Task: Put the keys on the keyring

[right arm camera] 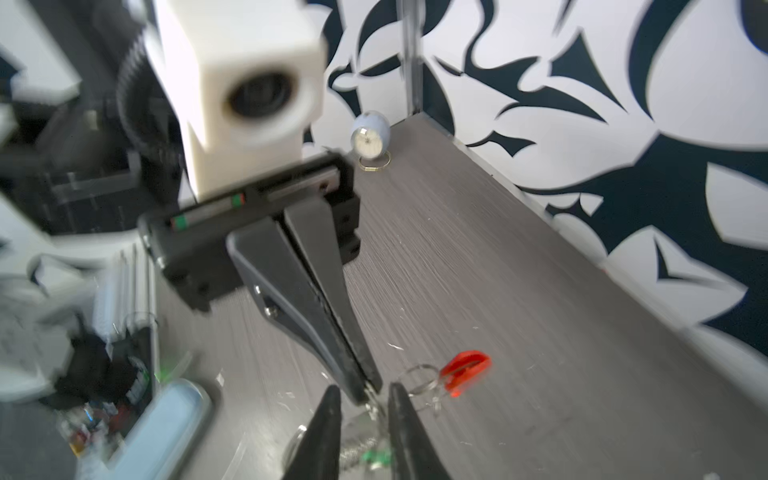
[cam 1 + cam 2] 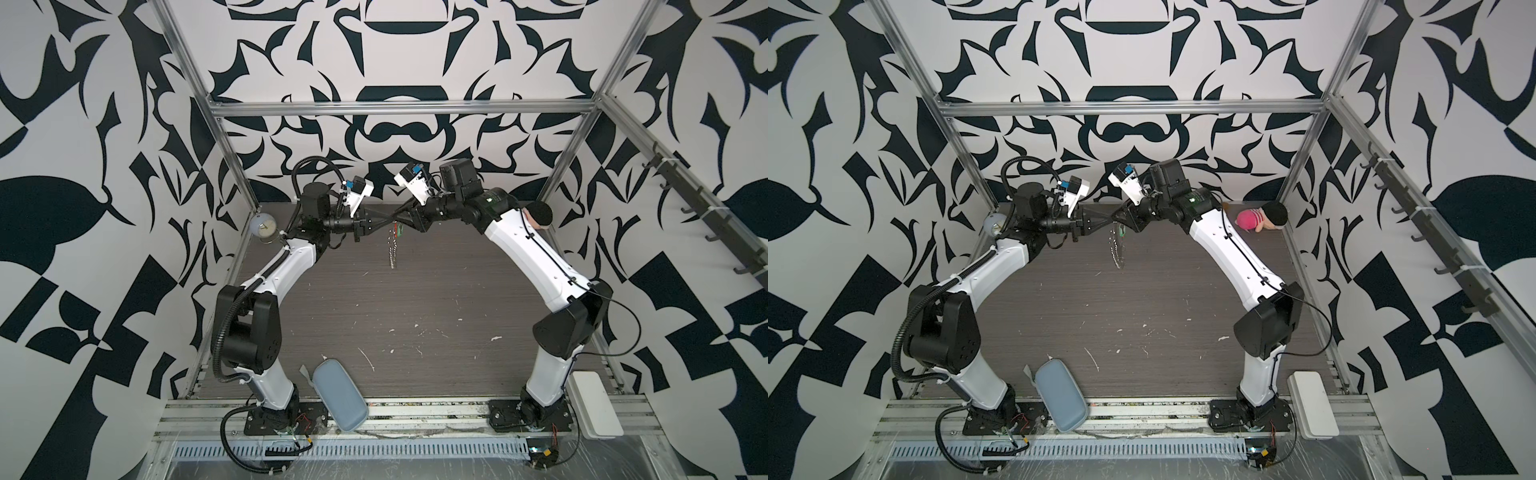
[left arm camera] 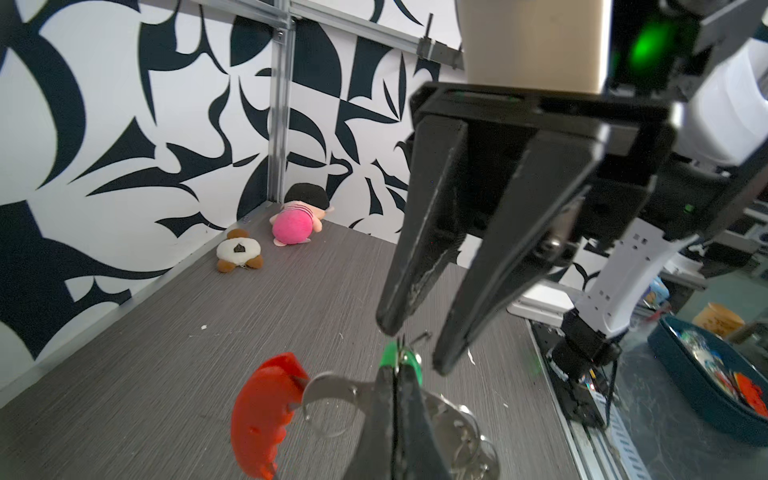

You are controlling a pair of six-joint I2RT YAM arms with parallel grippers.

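The two arms meet in mid-air over the far middle of the surface (image 2: 415,299), their claws tip to tip. The left claw (image 3: 395,372) is pressed fully closed and has hold of the keyring (image 3: 332,383) by its metal loop. The red bar (image 3: 262,415) sticks out to one side of the claw and a bunch of small rings (image 3: 469,432) to the other. The key (image 3: 401,358) (only its green plastic shows) pokes out right at the tip of that closed claw, close against the loop. Whether it is pinched in the grip as well cannot be told.

The right claw (image 3: 415,347) faces it with its fingers clearly apart, the tips close around the green piece without clamping it, so it grips nothing. The right wrist view (blurred) agrees: the shut left claw points into the gap between the right claw's own spread fingers (image 1: 326,428).

In both top views the keyring hangs clear of the surface below the meeting point, its rings trailing in a thin string.

A pale blue clock (image 2: 263,226) stands at the far left corner behind the left arm. A pink plush (image 2: 1262,218) lies at the far right corner. A grey-blue case (image 2: 338,395) rests on the near edge beside the left arm's base.
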